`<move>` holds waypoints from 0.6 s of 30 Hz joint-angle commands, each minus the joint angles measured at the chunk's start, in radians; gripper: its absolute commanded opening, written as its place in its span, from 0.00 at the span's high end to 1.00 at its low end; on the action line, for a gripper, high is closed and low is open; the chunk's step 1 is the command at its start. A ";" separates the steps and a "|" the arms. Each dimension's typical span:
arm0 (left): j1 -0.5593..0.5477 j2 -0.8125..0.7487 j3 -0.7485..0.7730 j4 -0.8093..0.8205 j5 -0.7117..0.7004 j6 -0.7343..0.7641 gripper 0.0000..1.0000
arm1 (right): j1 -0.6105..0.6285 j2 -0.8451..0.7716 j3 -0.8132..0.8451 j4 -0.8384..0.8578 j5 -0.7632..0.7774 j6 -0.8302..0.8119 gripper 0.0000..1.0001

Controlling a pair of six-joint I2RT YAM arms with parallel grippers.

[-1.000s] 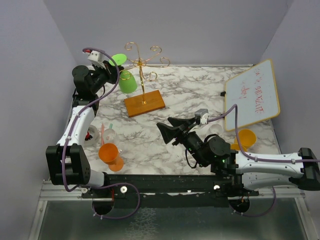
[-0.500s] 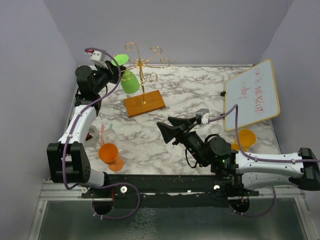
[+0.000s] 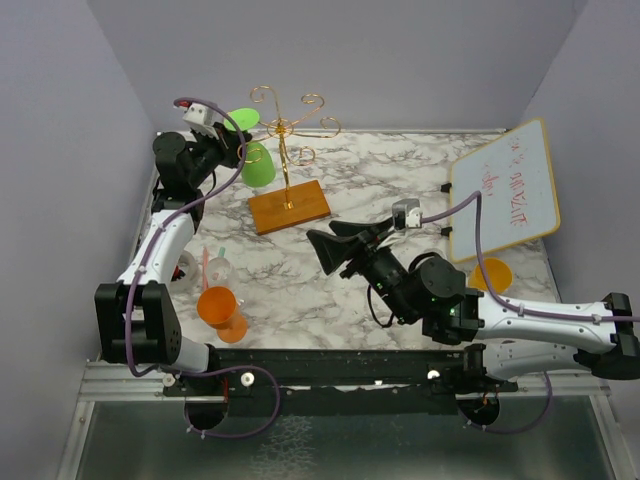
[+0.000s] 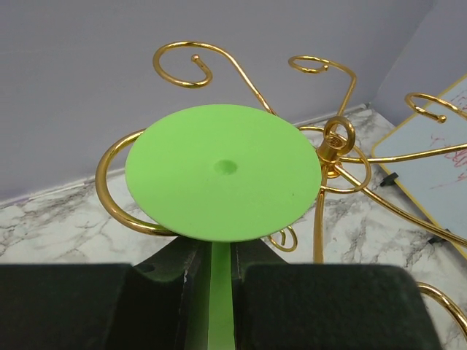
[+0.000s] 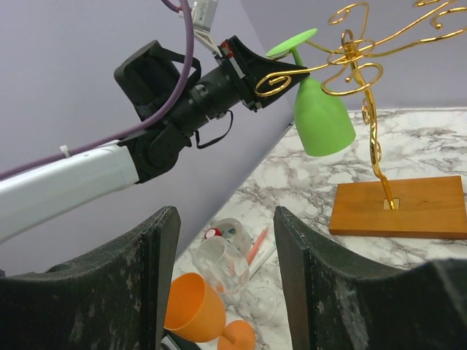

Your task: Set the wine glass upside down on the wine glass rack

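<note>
Aloft, grips green inverted wine glass (image 5: 321, 120) in left jaws amid gold wine glass rack (image 5: 398, 208) scrolls; holds right jaws agape; hides most stem.

wine glass (image 4: 222, 171): matt green plastic | wine glass rack (image 4: 332, 157): glossy gold metal wire | base (image 3: 305, 205): smooth wood

A green glass (image 3: 257, 165) is held upside down by the left gripper (image 3: 238, 143) — foot uppermost, just beside the gold rack (image 3: 288, 125). The right gripper (image 3: 322, 252) is held with fingers spread over the marble table (image 3: 400, 180). An orange glass (image 3: 221, 310) is seen near the left arm's base.
</note>
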 commanded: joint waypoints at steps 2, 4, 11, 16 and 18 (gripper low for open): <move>0.003 0.028 0.012 0.013 -0.077 0.006 1.00 | 0.006 0.012 0.044 -0.070 0.018 0.037 0.40; 0.003 0.032 0.019 0.014 -0.091 -0.002 1.00 | 0.006 0.013 0.046 -0.071 0.017 0.041 0.40; -0.030 0.038 0.038 0.014 -0.160 -0.028 1.00 | 0.006 0.017 0.045 -0.079 0.017 0.062 0.40; -0.033 0.038 0.031 0.015 -0.225 -0.063 1.00 | 0.006 0.003 0.035 -0.081 0.027 0.068 0.40; -0.035 0.041 0.029 0.016 -0.233 -0.074 1.00 | 0.006 -0.005 0.029 -0.081 0.032 0.073 0.40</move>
